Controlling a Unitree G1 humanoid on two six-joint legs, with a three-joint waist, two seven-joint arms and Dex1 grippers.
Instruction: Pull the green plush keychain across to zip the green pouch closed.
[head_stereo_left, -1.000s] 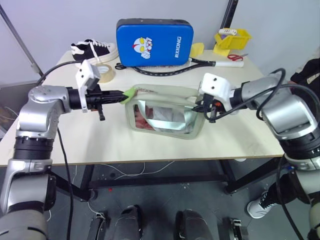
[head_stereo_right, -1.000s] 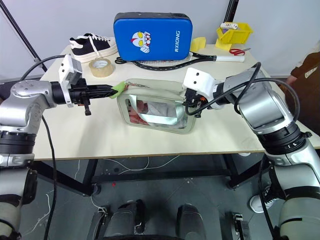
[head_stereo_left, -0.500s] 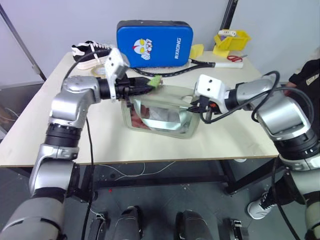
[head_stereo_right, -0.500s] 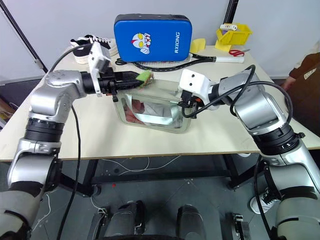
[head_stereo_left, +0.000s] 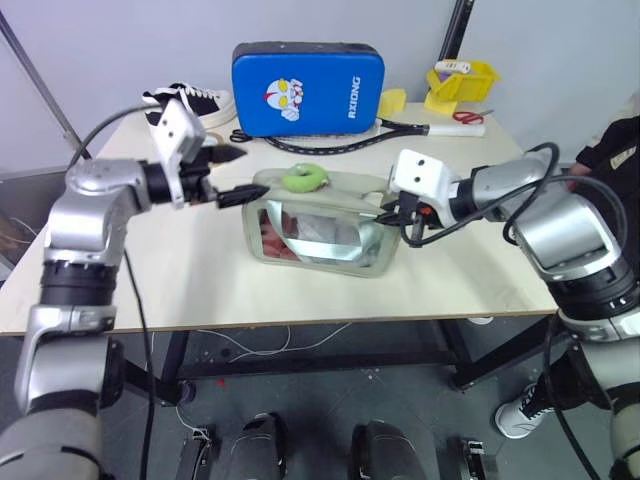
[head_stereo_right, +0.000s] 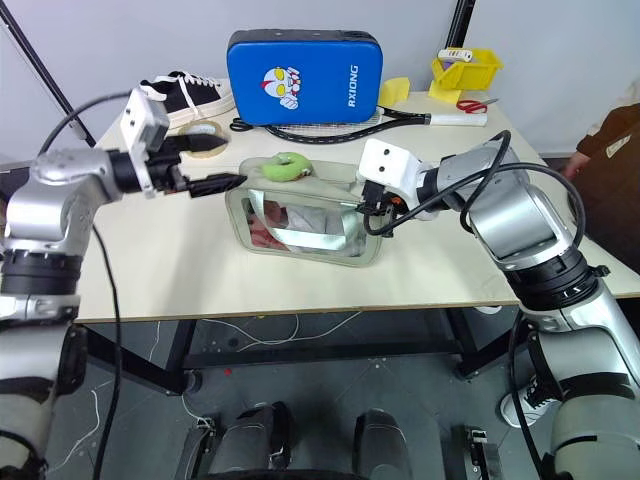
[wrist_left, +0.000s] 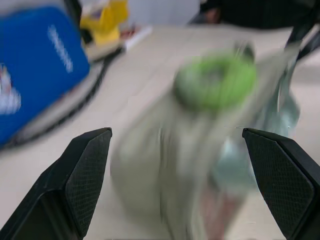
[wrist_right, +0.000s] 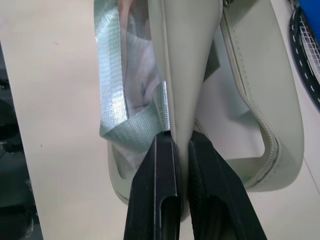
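The pouch (head_stereo_left: 322, 222) is being seen upright near the middle of the desk (head_stereo_left: 200, 280), its clear window facing the robot with red and white contents showing through. The keychain (head_stereo_left: 305, 178) is lying on the pouch's top edge, toward the robot's left end, and nothing is being held around it. The left gripper (head_stereo_left: 238, 175) is being held just beside the pouch's left end, apart from the keychain, with its fingers (wrist_left: 85, 175) spread wide and nothing between them; in the left wrist view the keychain (wrist_left: 216, 82) is being framed in the gap ahead of them. At the other end, the right gripper (head_stereo_left: 398, 216) is being kept against the pouch's right end, its fingers (wrist_right: 160, 190) pressed together and pinching a fold of the pouch's pale fabric, with a mint strap (wrist_right: 131, 130) looped just beside the pinch. Behind the pouch a blue case (head_stereo_left: 308, 85) is being seen standing on edge, with a tape roll (head_stereo_right: 205, 138) and a black shoe (head_stereo_right: 185, 92) to its left. A racket (head_stereo_left: 400, 128), scissors (head_stereo_left: 470, 115) and a yellow bin (head_stereo_left: 462, 78) are lying to its right.
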